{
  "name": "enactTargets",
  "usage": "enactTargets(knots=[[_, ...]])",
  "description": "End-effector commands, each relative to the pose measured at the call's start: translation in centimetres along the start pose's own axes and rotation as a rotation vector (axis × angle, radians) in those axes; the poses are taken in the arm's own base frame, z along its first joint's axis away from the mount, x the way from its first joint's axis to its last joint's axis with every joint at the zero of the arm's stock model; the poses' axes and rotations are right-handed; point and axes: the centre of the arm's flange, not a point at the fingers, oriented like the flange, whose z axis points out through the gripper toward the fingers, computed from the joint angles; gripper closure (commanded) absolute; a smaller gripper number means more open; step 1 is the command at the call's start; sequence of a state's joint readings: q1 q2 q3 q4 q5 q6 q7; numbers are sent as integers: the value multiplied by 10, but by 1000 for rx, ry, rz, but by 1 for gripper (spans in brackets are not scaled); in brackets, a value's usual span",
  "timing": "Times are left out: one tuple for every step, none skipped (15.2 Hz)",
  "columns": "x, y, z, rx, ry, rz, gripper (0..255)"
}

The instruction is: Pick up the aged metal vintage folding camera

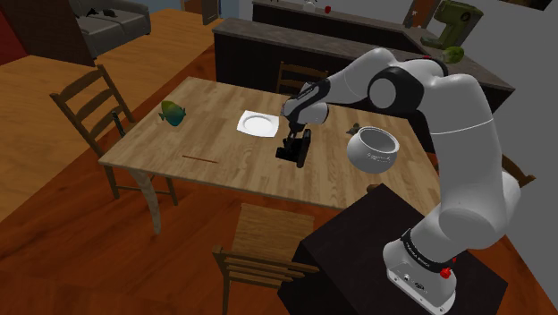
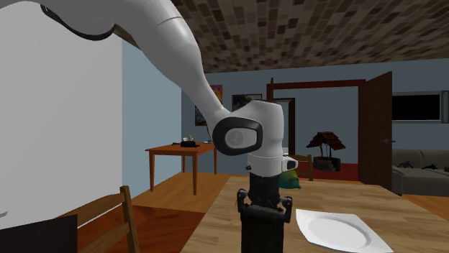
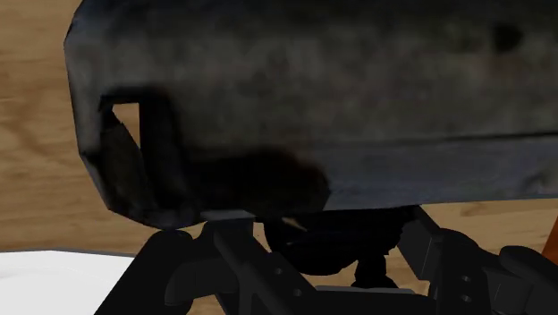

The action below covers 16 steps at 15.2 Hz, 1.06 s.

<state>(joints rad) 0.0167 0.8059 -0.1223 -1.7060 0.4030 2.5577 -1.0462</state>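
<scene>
A light wooden dining table (image 1: pixel 206 148) with slat-backed chairs (image 1: pixel 89 103) stands on a reddish wood floor (image 1: pixel 63 251) and carries a green fish figure (image 1: pixel 173 112), a square white plate (image 1: pixel 257 123) and a rounded white pot (image 1: pixel 374 148). The white arm (image 1: pixel 456 134) reaches from its dark stand (image 1: pixel 358 242) and bends down over the table, beside the plate. Its black gripper (image 1: pixel 297 141) points straight down, clenched on the folding camera (image 1: pixel 292 154) at the table top; the camera is a boxy block of dull, mottled grey metal with worn edges.
</scene>
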Motion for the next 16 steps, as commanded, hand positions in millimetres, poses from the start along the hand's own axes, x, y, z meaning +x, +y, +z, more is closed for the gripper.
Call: enactTargets(knots=[[1, -1, -8, 0, 0, 0, 255], [2, -1, -13, 0, -1, 0, 255], [3, -1, -18, 0, -1, 0, 255], [4, -1, -24, 0, -1, 0, 255], [4, -1, -29, 0, -1, 0, 255], [5, -2, -34, 0, -1, 0, 255], [6, -2, -39, 0, -1, 0, 255], [7, -2, -44, 0, -1, 0, 255], [7, -2, -50, 0, -1, 0, 255], [8, -3, -55, 0, -1, 0, 255], [9, -3, -60, 0, -1, 0, 255], [10, -3, -65, 0, -1, 0, 255], [11, -3, -70, 0, -1, 0, 255], [11, -3, -76, 0, -1, 0, 255], [11, -3, -77, 0, -1, 0, 255], [12, -3, -77, 0, -1, 0, 255]])
